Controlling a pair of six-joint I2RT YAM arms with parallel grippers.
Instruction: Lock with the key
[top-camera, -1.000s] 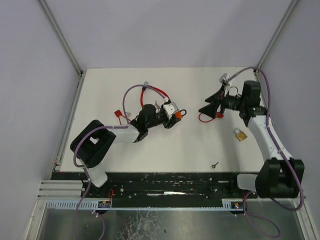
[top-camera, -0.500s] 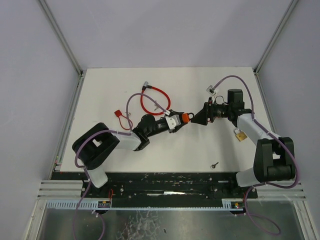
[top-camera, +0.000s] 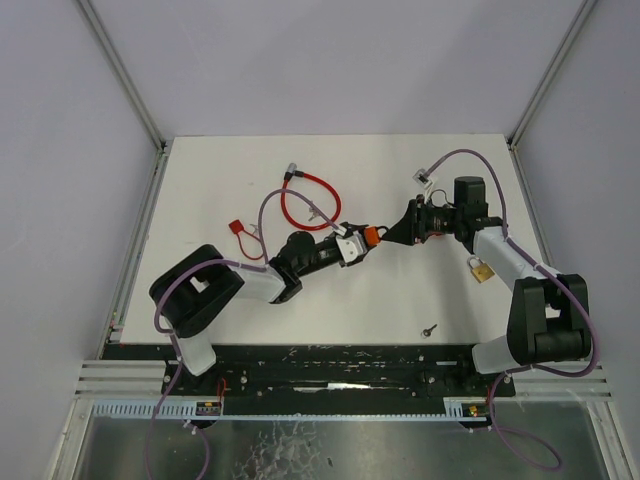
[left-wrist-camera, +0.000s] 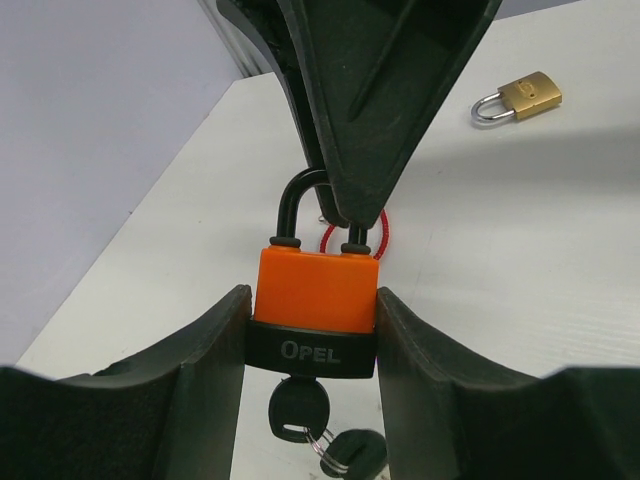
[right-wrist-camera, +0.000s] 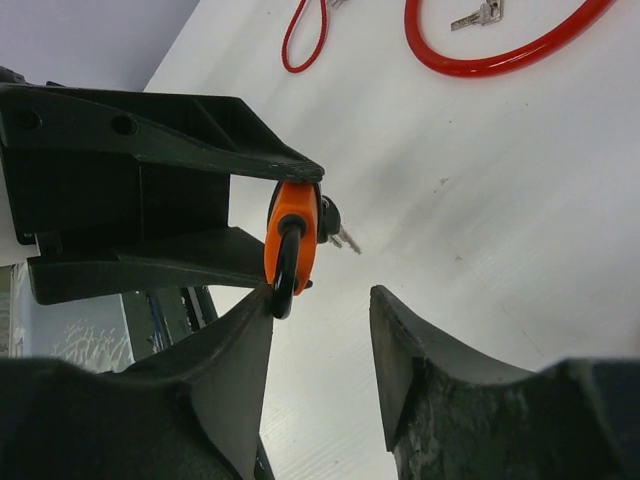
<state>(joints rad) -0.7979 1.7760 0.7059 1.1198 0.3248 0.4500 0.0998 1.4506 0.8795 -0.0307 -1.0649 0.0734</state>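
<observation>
Orange padlock (left-wrist-camera: 318, 290): body smooth orange plastic, satin sheen; lower band black, glossy, white lettering. Shackle (left-wrist-camera: 285, 212): dark, smooth, coated look. Key (left-wrist-camera: 300, 408): head black plastic, slight shine. Ring (left-wrist-camera: 322, 440) below it: bright metal.

My left fingers (left-wrist-camera: 205, 375): black plastic, matt, faintly grainy. My right fingers (right-wrist-camera: 435, 350): same matt black plastic, fine texture.

Brass padlock (left-wrist-camera: 528, 92): polished yellow metal body, shiny steel loop. Red cable (right-wrist-camera: 480, 70): glossy plastic sheath. Small key (right-wrist-camera: 478, 15) inside its curve: silvery metal.

Table (left-wrist-camera: 520, 260): white, matt, faint ribbing.

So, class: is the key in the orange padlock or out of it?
In: the key sticks out from the underside of the orange padlock, left wrist view.
</observation>
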